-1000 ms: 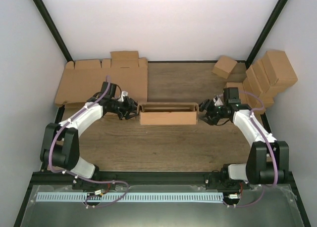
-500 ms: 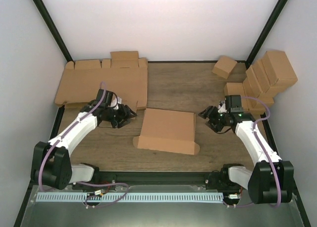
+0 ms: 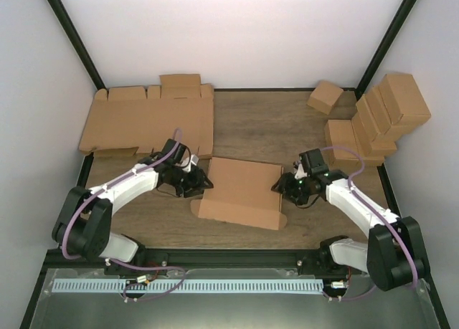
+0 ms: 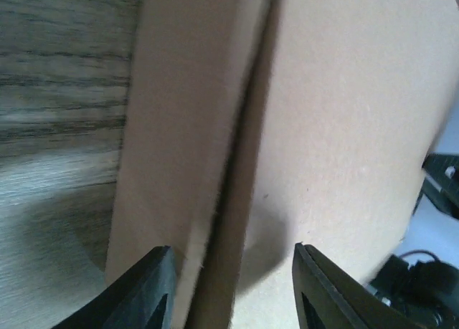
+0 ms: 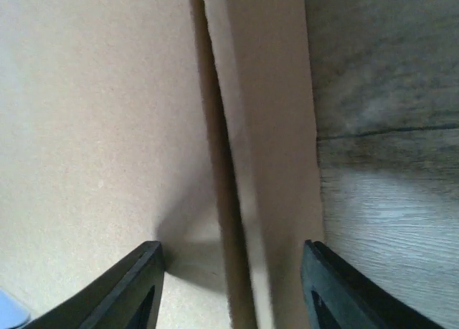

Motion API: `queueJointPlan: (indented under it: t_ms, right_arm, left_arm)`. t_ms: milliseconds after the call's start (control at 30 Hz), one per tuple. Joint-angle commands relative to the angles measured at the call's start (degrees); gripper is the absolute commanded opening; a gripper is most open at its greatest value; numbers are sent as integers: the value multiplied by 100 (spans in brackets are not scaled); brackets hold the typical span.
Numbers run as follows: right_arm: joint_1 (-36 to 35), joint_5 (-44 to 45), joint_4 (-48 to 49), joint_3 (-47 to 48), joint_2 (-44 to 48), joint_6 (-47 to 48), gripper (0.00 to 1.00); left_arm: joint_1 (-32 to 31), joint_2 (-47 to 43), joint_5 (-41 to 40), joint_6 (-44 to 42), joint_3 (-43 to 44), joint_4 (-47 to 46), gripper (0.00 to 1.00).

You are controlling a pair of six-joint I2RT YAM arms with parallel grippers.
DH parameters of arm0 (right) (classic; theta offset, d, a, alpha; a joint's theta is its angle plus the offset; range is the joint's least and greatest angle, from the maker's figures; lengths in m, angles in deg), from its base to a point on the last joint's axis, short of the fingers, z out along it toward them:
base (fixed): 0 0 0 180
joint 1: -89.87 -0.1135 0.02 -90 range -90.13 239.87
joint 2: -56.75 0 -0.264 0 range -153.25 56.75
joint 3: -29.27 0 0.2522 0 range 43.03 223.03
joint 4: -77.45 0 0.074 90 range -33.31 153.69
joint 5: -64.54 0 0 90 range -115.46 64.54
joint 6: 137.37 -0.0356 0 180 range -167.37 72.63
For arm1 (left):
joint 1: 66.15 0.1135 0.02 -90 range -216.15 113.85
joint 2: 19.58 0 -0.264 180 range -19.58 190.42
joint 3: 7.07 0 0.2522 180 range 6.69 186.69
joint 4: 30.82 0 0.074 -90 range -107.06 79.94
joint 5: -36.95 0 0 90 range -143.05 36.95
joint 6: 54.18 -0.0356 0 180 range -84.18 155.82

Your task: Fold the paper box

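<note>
**Both pincers at the ends of the lying box**

The paper box lies in the middle of the table, somewhat nearer the near edge than the far one. Its broad brown panel faces up. It sits a little askew, so its long sides do not run square with the table's edges, and a small rounded tab pokes out at each of its two near corners.

The left gripper is at the box's left end and the right gripper at its right end, each arm reaching in from its own near corner. From above I cannot tell whether either one actually touches the cardboard.

The left wrist camera shows the left gripper with its two black fingers spread apart and nothing clamped between them. Beyond the tips the paper box fills most of the view. A dark seam runs between its wide panel and a narrow side strip, with the wood of the table to one side.

The right wrist camera gives the mirror of that. The right gripper stands wide too, its fingers apart and holding nothing. It points at the same kind of seam on the paper box, with bare table alongside.

In the far left corner lie flat cardboard blanks. In the far right corner a cluster of ready-made boxes leans against the wall, and one small box sits apart from them by the far edge.
</note>
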Motion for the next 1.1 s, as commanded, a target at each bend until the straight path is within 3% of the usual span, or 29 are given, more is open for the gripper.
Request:
queueJointPlan:
  t_ms: [0,200,333,533,767,900,1067]
  right_arm:
    - [-207,252,277,-299,-105,-58,52]
    - [-273,362,604,-660,-307,-32,42]
    - [-303,381,716,-739,-367,-8,35]
    - [-310,200,575,-340,-306,269,35]
    - [-303,-70,627,-217,-366,564,37]
    - [-309,219,462,-273,-305,572,45]
    - [-306,1199,54,75,6,638,61]
  left_arm:
    - [-24,171,-410,-333,-104,26,45]
    - [-31,556,-700,-451,-330,14,32]
    - [-58,679,-785,-456,-403,-113,31]
    - [-51,690,-228,-434,-177,-376,30]
    - [-39,1283,-399,-783,787,-278,30]
    - [-32,1687,-442,-887,1043,-544,26]
    - [-31,1696,-1045,-1041,1279,-347,28]
